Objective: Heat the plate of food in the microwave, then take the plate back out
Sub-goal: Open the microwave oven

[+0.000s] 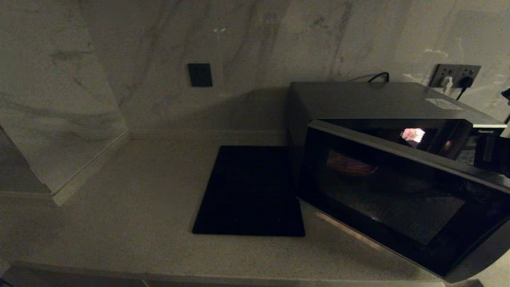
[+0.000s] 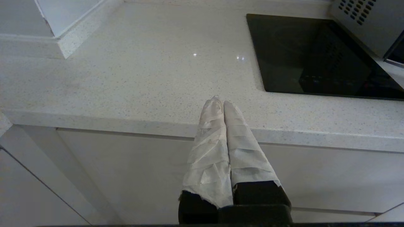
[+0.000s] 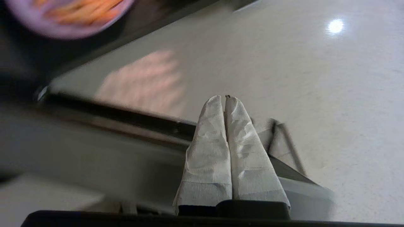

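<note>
The microwave (image 1: 382, 99) stands at the right of the counter, its dark glass door (image 1: 398, 191) swung partly open from the left hinge. The plate of food (image 3: 66, 15), pale lavender with orange fries, lies inside the cavity; through the door glass it shows as a dim reddish patch (image 1: 350, 164). My right gripper (image 3: 225, 97) is shut and empty, just past the door's free edge with bare counter beyond it. The right arm (image 1: 492, 153) shows dark at the microwave's right end. My left gripper (image 2: 220, 101) is shut and empty, low at the counter's front edge.
A flat black glass cooktop (image 1: 251, 191) lies on the counter left of the microwave, also seen in the left wrist view (image 2: 315, 53). A marble wall block (image 1: 59, 119) juts out at the far left. Wall sockets (image 1: 456, 75) with plugs sit behind the microwave.
</note>
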Controlling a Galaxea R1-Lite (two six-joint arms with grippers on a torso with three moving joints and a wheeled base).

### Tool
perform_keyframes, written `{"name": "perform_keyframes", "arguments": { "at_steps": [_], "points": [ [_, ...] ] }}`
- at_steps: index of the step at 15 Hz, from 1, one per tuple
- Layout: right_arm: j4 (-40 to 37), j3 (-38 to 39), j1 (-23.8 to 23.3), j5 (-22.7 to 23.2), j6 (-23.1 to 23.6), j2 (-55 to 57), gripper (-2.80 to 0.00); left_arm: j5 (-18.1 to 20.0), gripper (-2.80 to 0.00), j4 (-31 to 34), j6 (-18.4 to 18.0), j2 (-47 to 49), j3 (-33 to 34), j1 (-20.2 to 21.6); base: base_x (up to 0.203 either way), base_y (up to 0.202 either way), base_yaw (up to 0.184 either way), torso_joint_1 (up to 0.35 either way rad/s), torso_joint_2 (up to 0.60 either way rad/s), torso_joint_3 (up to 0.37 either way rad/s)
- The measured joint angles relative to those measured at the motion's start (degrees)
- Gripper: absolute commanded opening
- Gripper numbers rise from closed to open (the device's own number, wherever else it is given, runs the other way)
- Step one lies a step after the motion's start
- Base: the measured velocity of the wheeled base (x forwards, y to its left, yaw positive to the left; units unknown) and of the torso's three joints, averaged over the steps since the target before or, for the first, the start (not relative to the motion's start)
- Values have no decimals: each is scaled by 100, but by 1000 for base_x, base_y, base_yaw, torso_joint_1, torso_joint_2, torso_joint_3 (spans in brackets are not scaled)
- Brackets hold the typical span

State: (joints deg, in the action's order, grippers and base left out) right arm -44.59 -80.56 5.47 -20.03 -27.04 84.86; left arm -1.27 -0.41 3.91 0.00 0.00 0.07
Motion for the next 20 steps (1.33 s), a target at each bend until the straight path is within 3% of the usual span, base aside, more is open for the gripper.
{"name": "perform_keyframes", "arguments": {
  "at_steps": [4,11,20],
  "points": [
    [-5,240,738,-22,-13,-349,-280,-2,-280,-2,0,0,0,0,0,0,0,0,0,0],
    [-95,699,1415,-23,-22,-879,-280,-2,-280,0,-1,0,0,0,0,0,0,0,0,0],
    [-533,703,2849,-26,-688,-1268,-280,-2,-280,0,0,0,0,0,0,0,0,0,0,0]
  ]
}}
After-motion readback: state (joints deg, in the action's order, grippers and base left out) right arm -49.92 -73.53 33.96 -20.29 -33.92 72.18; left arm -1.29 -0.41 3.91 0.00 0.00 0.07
